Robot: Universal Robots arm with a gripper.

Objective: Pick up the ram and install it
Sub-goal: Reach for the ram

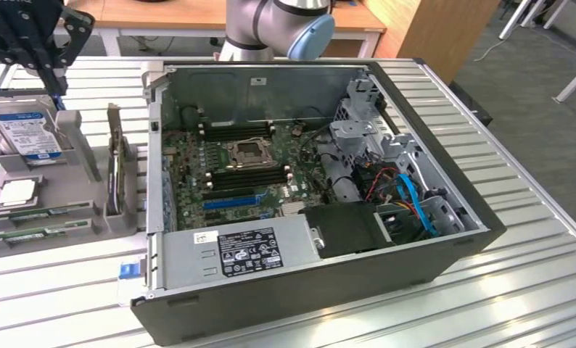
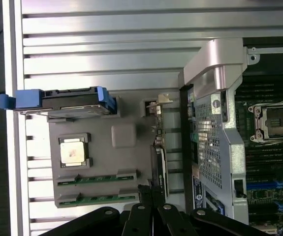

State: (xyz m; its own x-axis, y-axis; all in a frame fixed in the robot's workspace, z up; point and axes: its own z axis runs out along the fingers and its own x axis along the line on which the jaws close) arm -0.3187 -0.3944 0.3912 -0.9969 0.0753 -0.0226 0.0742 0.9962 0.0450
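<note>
The black 2-fingered gripper (image 1: 52,78) hangs at the upper left of the exterior view, above the grey moulded parts tray (image 1: 6,171) and well apart from everything in it. In the wrist view its fingers (image 2: 146,199) look drawn together with nothing between them, so it carries nothing.

The ram lies in the tray's near end, at the lower left of the exterior view. There are 2 long, narrow green circuit-board sticks, 1 (image 1: 36,213) in each slot, the second (image 1: 25,234) just beside the first (the wrist view shows both, (image 2: 97,178) and (image 2: 96,198)). Each probably sits on edge in its groove so that a gripper can pinch it from above.

The tray also holds:
- 1 blue-labelled silver hard drive (image 1: 27,130), upright
- 1 square silver processor chip (image 1: 17,192), flat in a recess
- 1 thin dark expansion card (image 1: 119,170), on edge

The black desktop computer case (image 1: 443,239) lies on its side with its panel off, which turns the green motherboard (image 1: 186,181) and its long black memory slots (image 1: 249,174) upward, likely for access from above. All the slots look unfilled, though I cannot count them surely.
</note>
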